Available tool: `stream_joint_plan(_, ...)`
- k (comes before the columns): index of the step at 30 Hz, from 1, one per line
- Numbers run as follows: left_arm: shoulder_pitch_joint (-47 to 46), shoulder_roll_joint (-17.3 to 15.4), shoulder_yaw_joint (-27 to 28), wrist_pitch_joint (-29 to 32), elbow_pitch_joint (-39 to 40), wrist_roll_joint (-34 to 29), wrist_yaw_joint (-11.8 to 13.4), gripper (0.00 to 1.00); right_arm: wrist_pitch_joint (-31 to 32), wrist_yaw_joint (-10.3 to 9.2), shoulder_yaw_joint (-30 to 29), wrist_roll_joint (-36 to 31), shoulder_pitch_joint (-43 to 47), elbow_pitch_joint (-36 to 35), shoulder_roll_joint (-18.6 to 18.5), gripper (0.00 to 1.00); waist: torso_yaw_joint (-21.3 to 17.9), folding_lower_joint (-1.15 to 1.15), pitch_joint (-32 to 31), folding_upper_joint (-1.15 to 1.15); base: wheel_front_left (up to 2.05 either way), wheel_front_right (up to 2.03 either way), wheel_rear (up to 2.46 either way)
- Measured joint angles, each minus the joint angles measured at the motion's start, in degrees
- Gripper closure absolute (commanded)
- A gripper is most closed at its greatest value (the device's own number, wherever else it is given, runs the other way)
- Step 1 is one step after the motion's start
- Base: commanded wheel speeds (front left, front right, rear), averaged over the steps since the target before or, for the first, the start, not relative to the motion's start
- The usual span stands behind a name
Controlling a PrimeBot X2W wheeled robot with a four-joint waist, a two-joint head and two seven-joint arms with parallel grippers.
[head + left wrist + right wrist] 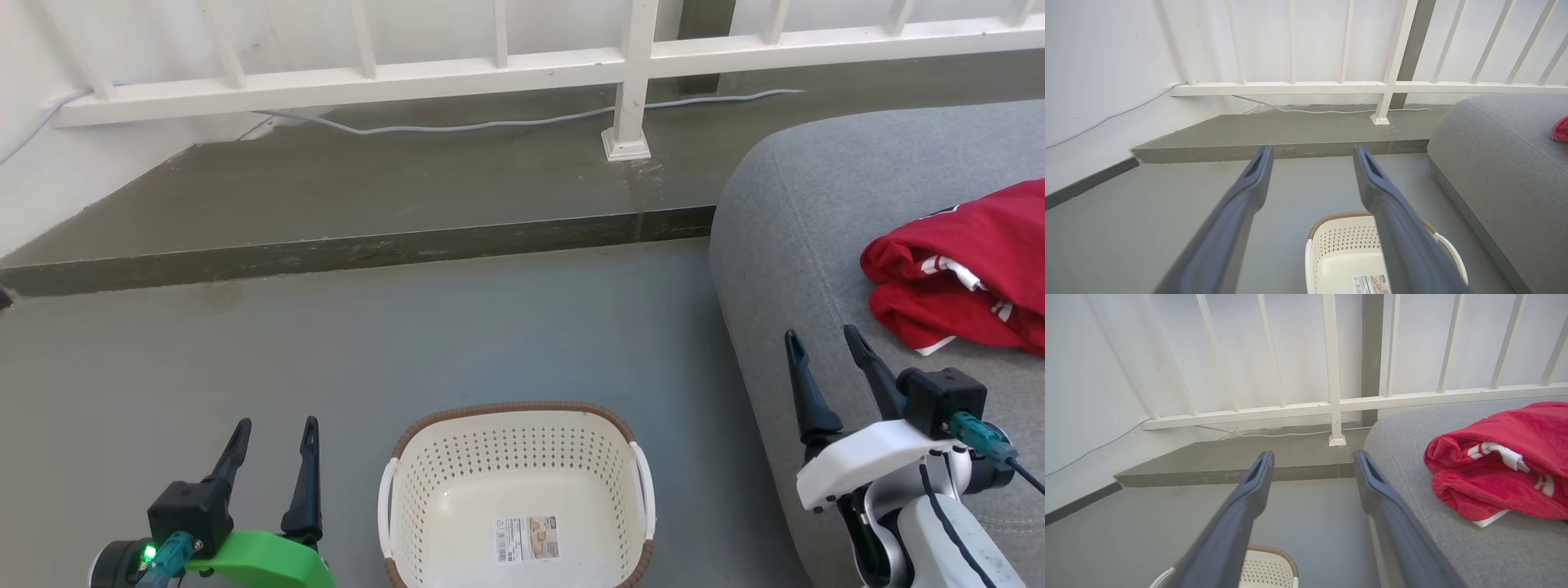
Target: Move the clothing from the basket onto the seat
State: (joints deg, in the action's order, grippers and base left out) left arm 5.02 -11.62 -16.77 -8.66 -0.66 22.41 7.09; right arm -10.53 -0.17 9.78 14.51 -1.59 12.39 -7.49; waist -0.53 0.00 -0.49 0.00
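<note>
- Seat (pixel 784 245): grey cushion at robot's right; red heap borne on top, well in from rounded edge.
- Clothing (pixel 971 269): red fabric with white trim, bunched on seat; two garments not told apart within heap.
- Basket (pixel 514 457): on floor between arms; interior bare except label (pixel 527 538).
- Right gripper (pixel 820 333): fingers spread, nothing held; over seat edge, near clothing, not touching.
- Left gripper (pixel 276 425): fingers spread, nothing held; over floor beside basket.
- Step judged: transfer complete. Heap best left undisturbed; arms to be drawn clear of fabric and basket handles.

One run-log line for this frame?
basket: holds no clothing | clothing: bunched on seat | left gripper: open, nothing held | right gripper: open, nothing held
</note>
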Motion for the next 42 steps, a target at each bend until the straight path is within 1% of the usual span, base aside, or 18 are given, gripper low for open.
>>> stream_joint_plan(4, 0.0, 0.3, 0.2, 0.1, 0.0, -0.1, 0.0, 0.0, 0.1, -0.11, 0.0, 0.1, 0.3, -0.8, -0.1, 0.0, 0.0, 0.0, 0.0, 0.0, 0.0, 0.0, 0.0)
stream_joint_plan(5, 0.0, 0.4, 0.2, 0.1, 0.0, -0.2, 0.0, 0.0, 0.4, -0.41, 0.0, 0.1, 0.6, -1.0, -0.1, 0.0, 0.0, 0.0, -0.1, 0.0, 0.0, 0.0, 0.0)
stream_joint_plan(8, 0.0, 0.8, 0.3, 0.1, 0.0, -1.6, 0.0, 0.0, 0.6, -0.42, 0.0, 0.1, 1.2, -1.2, -0.2, 0.0, 0.1, 0.0, -0.1, 0.0, 0.0, 0.0, 0.0)
stream_joint_plan(12, 0.0, 1.4, 0.3, 0.1, 0.1, -1.8, 0.0, 0.0, 1.0, -0.42, -0.1, 0.1, 1.2, -2.1, -0.3, 0.0, 0.2, 0.0, -0.2, 0.0, 0.0, 0.0, 0.0)
stream_joint_plan(13, 0.0, 1.4, 0.3, 0.1, 0.1, -2.0, 0.0, 1.0, 1.1, -0.42, -0.1, 0.1, 1.2, -2.3, -0.3, 1.0, 0.2, 0.0, -0.2, 0.0, 0.0, 0.0, 0.0)
stream_joint_plan(20, 0.3, 2.9, -0.9, 0.2, -4.5, -2.0, 0.0, 1.0, 1.1, -0.4, 0.4, 0.1, 4.1, 2.0, 1.5, 1.0, 0.2, 0.0, -0.2, 0.0, 0.0, 0.0, 0.0)
stream_joint_plan(25, 1.2, 3.3, -1.1, 0.1, -4.4, -0.5, -0.2, 1.0, 1.6, -0.35, -0.2, 2.0, 4.5, 2.6, 1.9, 1.0, 0.2, 0.0, -0.1, 0.0, 0.0, 0.0, 0.0)
stream_joint_plan(29, 1.2, 3.5, -0.8, 0.1, -4.3, 2.7, -0.6, 1.0, 2.4, -0.09, -1.4, 4.8, 4.4, 3.0, 2.0, 1.0, 0.3, 0.0, -0.1, 0.0, 0.0, 0.0, 0.0)
stream_joint_plan(30, 1.2, 3.5, -0.3, 0.3, -4.2, 4.8, -0.8, 1.0, 2.9, 0.16, -1.9, 6.8, 4.3, 3.1, 2.0, 1.0, 0.3, 0.0, -0.1, 0.0, 0.0, 0.0, 0.0)
stream_joint_plan(34, 1.2, 3.6, 0.4, 0.8, -4.2, 8.3, -1.1, 1.0, 3.6, 0.34, -2.3, 10.8, 4.3, 3.2, 2.1, 1.0, 0.3, 0.0, 0.0, 0.0, 0.0, 0.0, 0.0)
stream_joint_plan(42, 1.2, 3.8, 2.1, 1.6, -4.3, 13.6, -1.9, 1.0, 5.2, 0.86, -3.9, 16.5, 3.5, 3.4, 2.2, 1.0, 0.3, 0.0, 0.1, 0.0, 0.0, 0.0, 0.0)
